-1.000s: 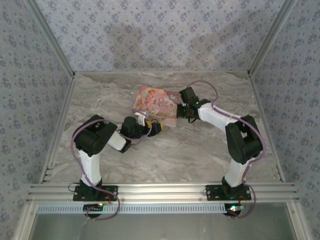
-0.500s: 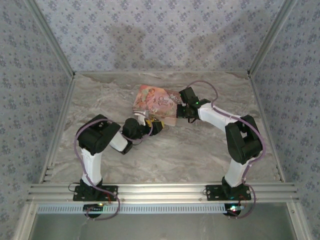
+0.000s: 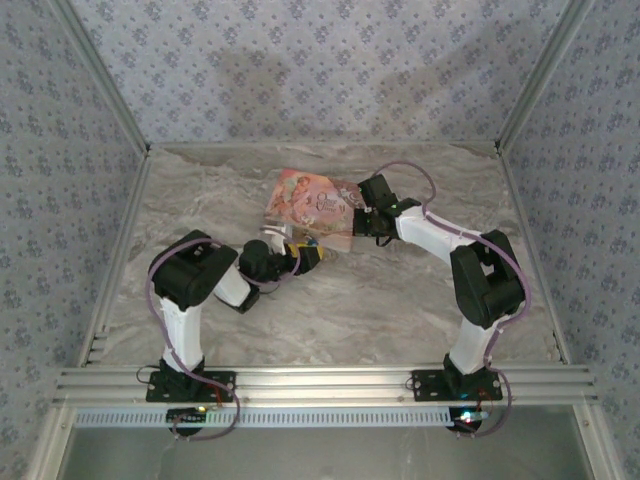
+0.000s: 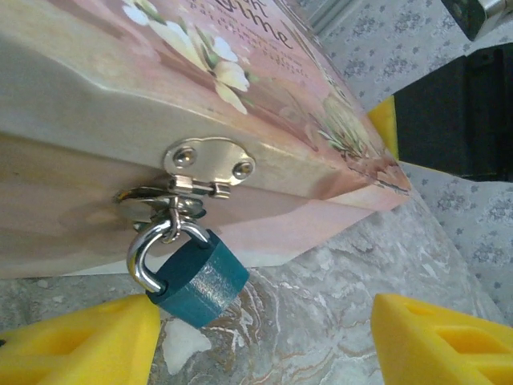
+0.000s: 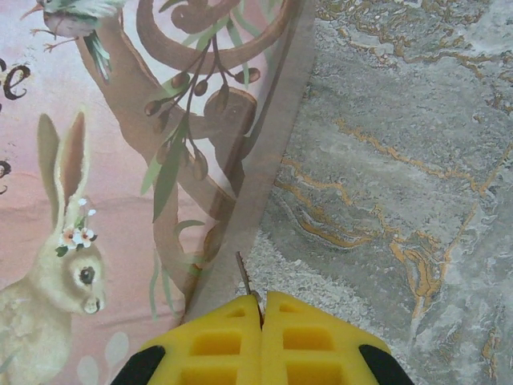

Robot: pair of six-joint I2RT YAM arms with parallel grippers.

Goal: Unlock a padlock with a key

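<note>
Marble table, wallpapered walls. Pink box near the far edge, centre. Teal padlock hangs from the hasp on its near side and looks locked. Left gripper has its jaws apart, flanking the padlock. Right gripper is clamped on the key by the box's right edge. Key not inserted, so the unlocking is all left.

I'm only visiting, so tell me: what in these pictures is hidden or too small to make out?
Keyhole: left wrist view, the padlock shows its side; its keyhole face is turned away.
Key: right wrist view, a thin tip sticks out of the shut right gripper; its fingers cover the rest.
Padlock: top view, too small, lost beside the left gripper at the near edge of the box.
</note>
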